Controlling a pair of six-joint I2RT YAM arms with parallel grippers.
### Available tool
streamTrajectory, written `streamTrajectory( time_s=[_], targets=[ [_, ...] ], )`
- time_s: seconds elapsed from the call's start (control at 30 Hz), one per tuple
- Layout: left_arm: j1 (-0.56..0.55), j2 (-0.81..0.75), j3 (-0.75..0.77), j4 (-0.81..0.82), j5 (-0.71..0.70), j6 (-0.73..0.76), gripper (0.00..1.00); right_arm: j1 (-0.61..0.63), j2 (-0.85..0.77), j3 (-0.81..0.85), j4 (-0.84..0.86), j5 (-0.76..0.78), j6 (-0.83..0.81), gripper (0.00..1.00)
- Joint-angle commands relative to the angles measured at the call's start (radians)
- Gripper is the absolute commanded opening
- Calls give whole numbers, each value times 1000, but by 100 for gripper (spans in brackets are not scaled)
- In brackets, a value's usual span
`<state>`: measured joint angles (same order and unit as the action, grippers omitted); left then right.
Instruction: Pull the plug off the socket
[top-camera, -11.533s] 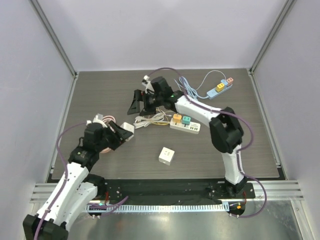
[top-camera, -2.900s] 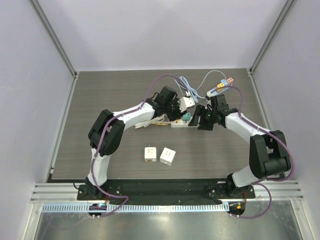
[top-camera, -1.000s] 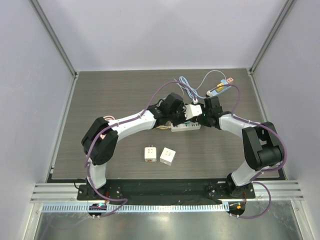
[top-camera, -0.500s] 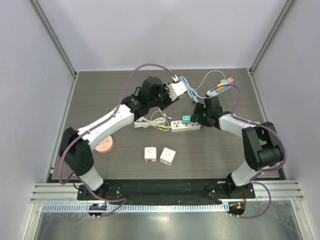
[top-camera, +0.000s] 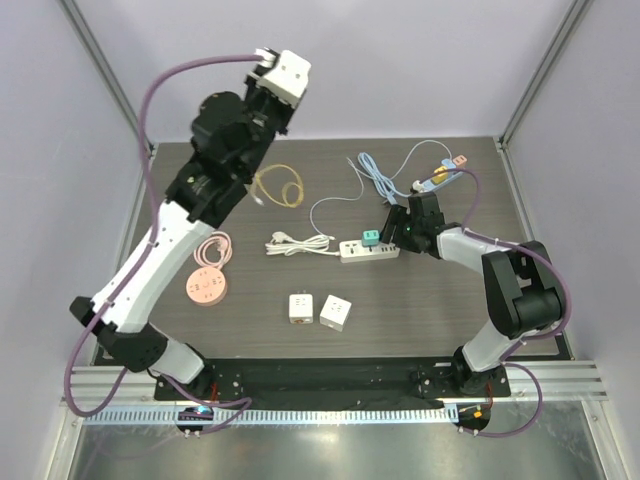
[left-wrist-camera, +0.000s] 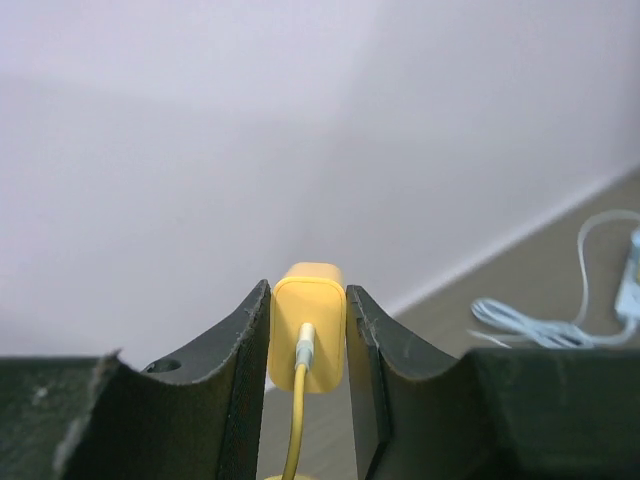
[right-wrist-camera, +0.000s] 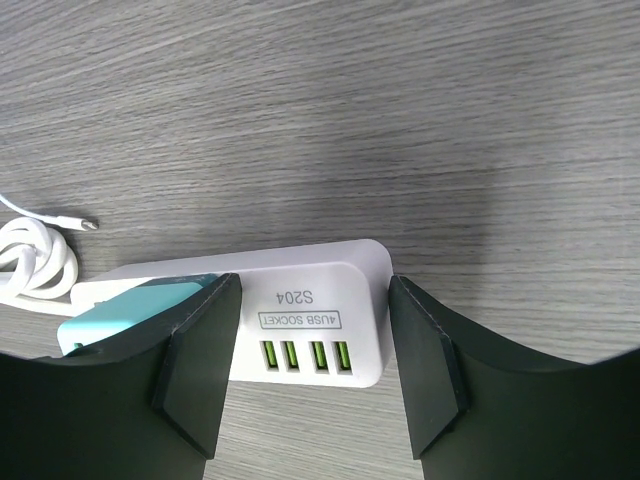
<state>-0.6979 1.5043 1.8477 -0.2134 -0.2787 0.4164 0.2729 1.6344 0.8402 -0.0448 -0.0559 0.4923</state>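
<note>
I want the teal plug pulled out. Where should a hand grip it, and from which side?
Probably from straight above: the teal plug stands up from the top of the power strip. Grip its two opposite side walls, which rise clear above the strip.

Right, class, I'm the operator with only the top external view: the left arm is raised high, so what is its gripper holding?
Observer: The left gripper is clamped on a yellow plug, with its yellow cable hanging below.
Operator: And the right gripper?
Observer: Its fingers straddle the end of the white power strip, marked 4USB SOCKET. I cannot tell whether they squeeze it.
Operator: Anything in those USB ports?
Observer: Four ports in a row, all empty.
</note>
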Motion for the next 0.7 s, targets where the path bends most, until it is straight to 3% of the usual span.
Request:
streamTrajectory(
  time_s=[0.0, 0.13, 0.33, 0.5, 0.67],
  targets=[
    [1, -61, 108, 98, -108, 76, 0, 9, 67, -47, -125, 19, -29, 65],
    [1, -102, 127, 94, -83, 49, 0, 9, 71, -46, -122, 11, -29, 65],
    [1, -235, -27, 14, -80, -129, 0, 9, 73, -44, -119, 2, -31, 65],
    [3, -326, -97, -232, -97, -344, 0, 9, 68, -49, -116, -5, -31, 65],
    [3, -446, -298, -342, -88, -537, 0, 11, 74, -47, -107, -24, -28, 65]
  ],
)
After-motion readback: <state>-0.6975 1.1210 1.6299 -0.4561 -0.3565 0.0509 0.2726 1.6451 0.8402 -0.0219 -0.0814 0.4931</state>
